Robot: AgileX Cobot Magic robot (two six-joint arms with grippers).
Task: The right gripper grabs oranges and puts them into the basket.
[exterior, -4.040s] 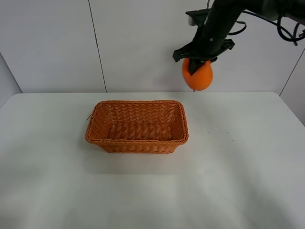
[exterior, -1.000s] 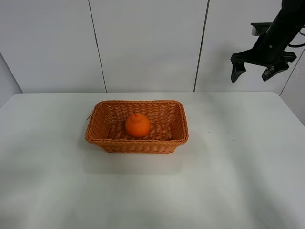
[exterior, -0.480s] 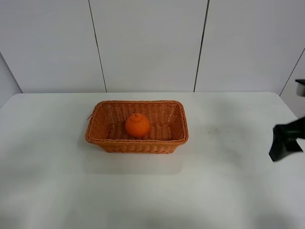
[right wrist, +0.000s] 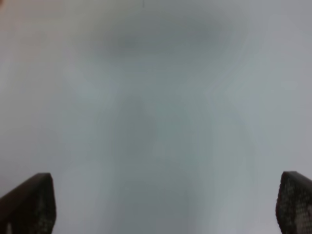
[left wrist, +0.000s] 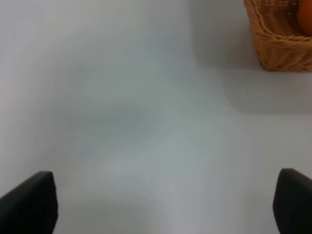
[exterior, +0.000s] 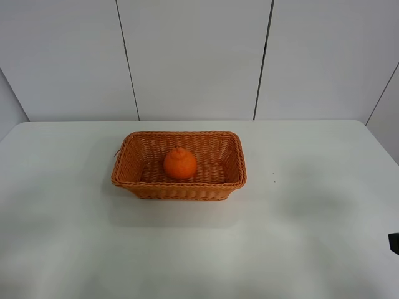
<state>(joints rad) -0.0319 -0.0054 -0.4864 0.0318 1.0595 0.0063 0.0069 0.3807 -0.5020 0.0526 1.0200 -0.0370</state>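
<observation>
The orange (exterior: 180, 164) sits inside the woven wicker basket (exterior: 179, 187) in the middle of the white table. A corner of the basket (left wrist: 278, 46) and a sliver of the orange (left wrist: 306, 17) show in the left wrist view. My right gripper (right wrist: 165, 204) is open and empty over bare table; only a black bit of it (exterior: 394, 243) shows at the right edge of the high view. My left gripper (left wrist: 165, 202) is open and empty, some way off the basket's corner, and is out of the high view.
The white table (exterior: 199, 249) lies all around the basket. A grey panelled wall (exterior: 193, 56) stands behind the table's far edge.
The right gripper carried the orange over the basket and let it go. It then swung away to the right and down, almost out of the high view.
</observation>
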